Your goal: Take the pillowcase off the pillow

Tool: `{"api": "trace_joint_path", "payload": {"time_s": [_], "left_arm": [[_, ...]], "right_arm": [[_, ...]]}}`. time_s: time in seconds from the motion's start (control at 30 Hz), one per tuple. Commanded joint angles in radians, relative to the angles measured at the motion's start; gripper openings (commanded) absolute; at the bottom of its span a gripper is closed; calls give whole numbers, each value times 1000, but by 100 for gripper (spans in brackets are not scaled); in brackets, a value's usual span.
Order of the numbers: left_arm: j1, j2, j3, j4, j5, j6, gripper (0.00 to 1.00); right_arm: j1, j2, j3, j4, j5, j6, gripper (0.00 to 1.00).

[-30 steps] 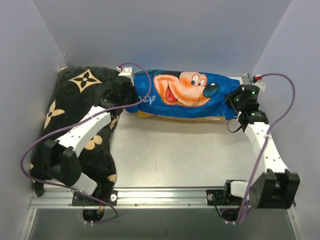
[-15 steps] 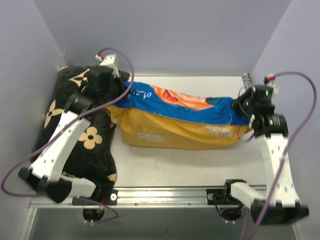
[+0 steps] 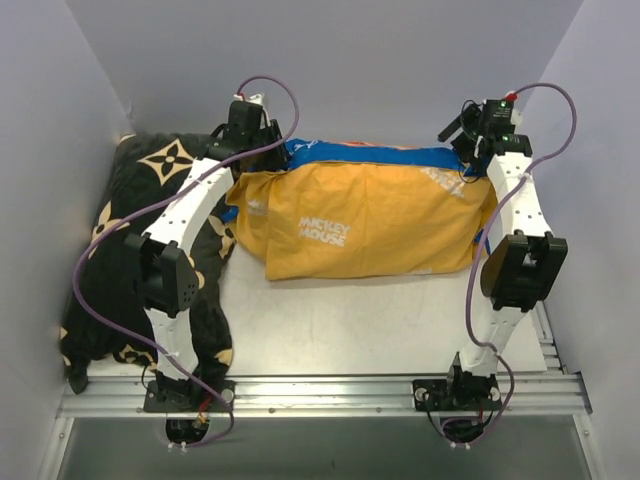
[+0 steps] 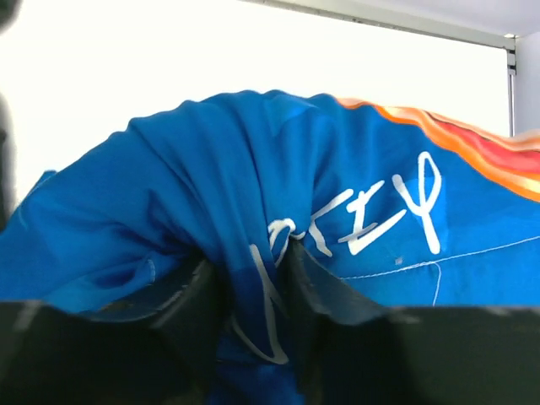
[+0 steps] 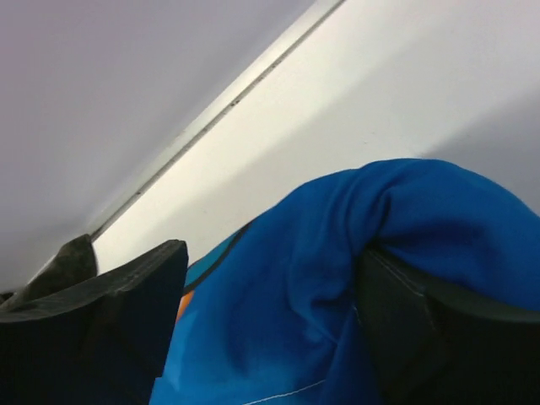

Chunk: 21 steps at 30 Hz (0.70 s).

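Surface (image 3: 350, 320) grey, walls lilac | both arms have shifted; pillowcase (image 3: 370, 220) now hangs lifted just right of the black pillow (image 3: 150, 230), orange side out | left claw (image 4: 253, 278) pinching its blue edge, right claw (image 5: 270, 312) open around it | pillow unseen, probably still inside

The pillowcase (image 3: 360, 215) is stretched wide across the upper middle of the frame. Its orange-yellow side faces out, with pale "MICKEY MOUSE" lettering left of centre. A narrow blue band runs along its top edge. The upper left corner, blue with white script, is bunched tight in the left tool (image 4: 253, 270). The upper right corner lies loose between the right tool's open fingers. The lower edge is rumpled.
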Motion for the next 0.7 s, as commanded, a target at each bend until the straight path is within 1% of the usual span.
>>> {"api": "trace_joint_path", "payload": {"time_s": [0.0,0.07,0.1,0.17,0.2,0.3,0.37,0.4,0.43,0.47,0.5,0.53,0.6,0.63,0.67], "left_arm": [[-3,88,44,-90,76,-11,46],[7,133,62,-93,91,-11,50],[10,147,64,-93,92,-11,55],[15,196,67,-93,93,-10,61],[21,211,67,-92,97,-11,65],[23,273,79,-93,125,-11,70],[20,288,65,-86,131,-15,71],[12,287,53,-63,135,-16,71],[7,285,44,-53,135,-16,71],[4,282,35,-49,134,-18,71],[-5,283,16,-38,135,-19,70],[-6,284,9,-38,137,-22,67],[-14,271,-37,-29,145,-25,62],[-25,261,-68,-17,142,-25,59],[-31,230,-99,-3,140,-25,59]], "right_arm": [[24,-31,81,-97,13,-44,81],[32,-55,147,-99,-13,-73,86],[38,-66,164,-100,-25,-81,87],[59,-100,202,-111,-33,-119,89],[96,-112,207,-114,-10,-139,90],[162,-169,178,-122,37,-196,92],[203,-210,148,-120,39,-216,93],[228,-225,100,-120,74,-251,93],[293,-260,70,-111,97,-271,93],[327,-280,24,-96,116,-294,93],[363,-300,-57,-81,152,-332,93],[433,-326,-108,-55,207,-345,93],[487,-342,-190,-30,249,-366,93],[504,-350,-277,-12,292,-371,93],[525,-354,-318,4,295,-369,94]]}}
